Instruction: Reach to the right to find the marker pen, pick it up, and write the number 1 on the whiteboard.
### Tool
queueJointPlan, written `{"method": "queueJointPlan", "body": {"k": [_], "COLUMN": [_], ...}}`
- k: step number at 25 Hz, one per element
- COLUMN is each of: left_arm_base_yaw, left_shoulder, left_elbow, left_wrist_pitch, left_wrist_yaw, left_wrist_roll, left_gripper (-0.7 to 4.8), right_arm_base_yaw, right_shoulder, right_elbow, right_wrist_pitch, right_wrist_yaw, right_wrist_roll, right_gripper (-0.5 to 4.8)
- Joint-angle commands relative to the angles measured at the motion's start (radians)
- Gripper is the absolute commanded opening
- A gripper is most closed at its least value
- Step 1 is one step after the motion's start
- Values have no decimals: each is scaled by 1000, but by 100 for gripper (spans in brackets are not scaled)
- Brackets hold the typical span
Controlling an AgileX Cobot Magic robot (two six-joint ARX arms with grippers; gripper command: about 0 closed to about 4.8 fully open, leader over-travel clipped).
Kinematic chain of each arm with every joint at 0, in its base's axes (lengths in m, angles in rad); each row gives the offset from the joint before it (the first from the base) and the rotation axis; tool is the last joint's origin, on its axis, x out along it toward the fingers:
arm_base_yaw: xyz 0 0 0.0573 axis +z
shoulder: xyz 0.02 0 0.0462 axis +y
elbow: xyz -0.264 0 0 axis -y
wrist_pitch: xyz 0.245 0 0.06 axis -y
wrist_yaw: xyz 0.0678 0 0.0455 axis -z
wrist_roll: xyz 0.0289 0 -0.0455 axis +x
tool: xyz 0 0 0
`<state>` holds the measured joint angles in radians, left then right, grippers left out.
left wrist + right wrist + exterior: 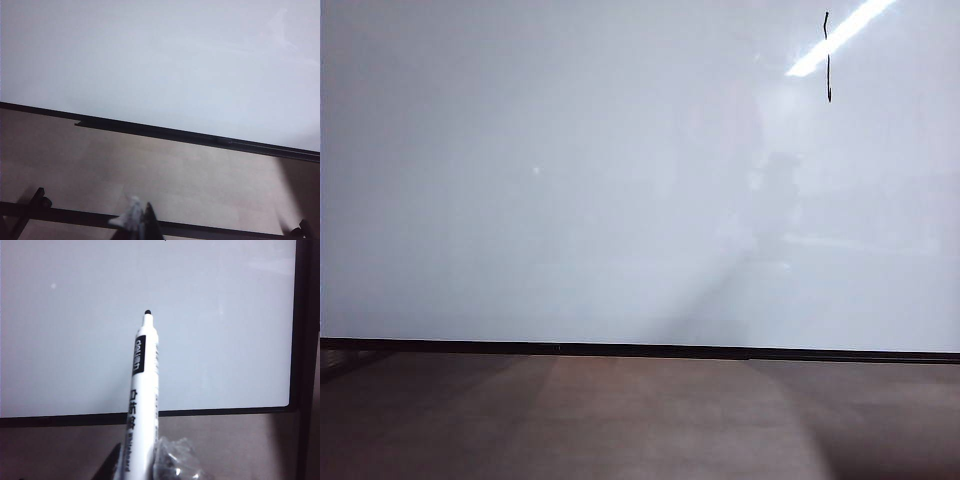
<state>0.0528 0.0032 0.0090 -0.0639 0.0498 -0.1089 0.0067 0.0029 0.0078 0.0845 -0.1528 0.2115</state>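
The whiteboard (570, 180) fills most of the exterior view, where neither gripper shows. Near its upper right corner is the number 1 (828, 60), a thin black wavy stroke. In the right wrist view my right gripper (142, 467) is shut on the marker pen (142, 390), a white barrel with black lettering. The pen's uncapped black tip (148, 312) points at the whiteboard (75, 340), and I cannot tell whether it touches. In the left wrist view my left gripper (139, 221) sits at the picture's edge, its two tips pressed together and holding nothing, well back from the whiteboard (175, 60).
A thin black strip (620, 350) runs along the board's lower edge, with a brown wood-look surface (620, 420) in front of it. A black frame bar (75, 216) with a small caster (45, 201) lies below the left gripper. The board's dark side frame (301, 340) stands beside the pen.
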Motion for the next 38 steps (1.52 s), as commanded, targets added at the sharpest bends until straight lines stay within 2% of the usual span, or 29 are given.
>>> {"method": "queueJointPlan", "body": {"k": [1, 5, 12, 16, 38], "left_arm_base_yaw": [0, 0, 0, 0, 0], "left_shoulder": [0, 1, 0, 1, 0], "left_elbow": [0, 0, 0, 0, 0], "left_wrist_pitch": [12, 12, 12, 12, 12], "left_wrist_yaw": [-1, -1, -1, -1, -1], "left_wrist_roll": [1, 1, 1, 1, 1], "left_gripper": [-1, -1, -1, -1, -1], "right_arm_base_yaw": [0, 0, 0, 0, 0], "right_shoulder": [-1, -1, -1, -1, -1], "right_elbow": [-6, -6, -6, -6, -6], "right_wrist_pitch": [15, 16, 22, 36, -8], "right_wrist_yaw": [51, 76, 87, 167, 178], "right_wrist_roll": [-51, -267, -267, -265, -265], "right_gripper": [-5, -5, -5, -5, -5]}}
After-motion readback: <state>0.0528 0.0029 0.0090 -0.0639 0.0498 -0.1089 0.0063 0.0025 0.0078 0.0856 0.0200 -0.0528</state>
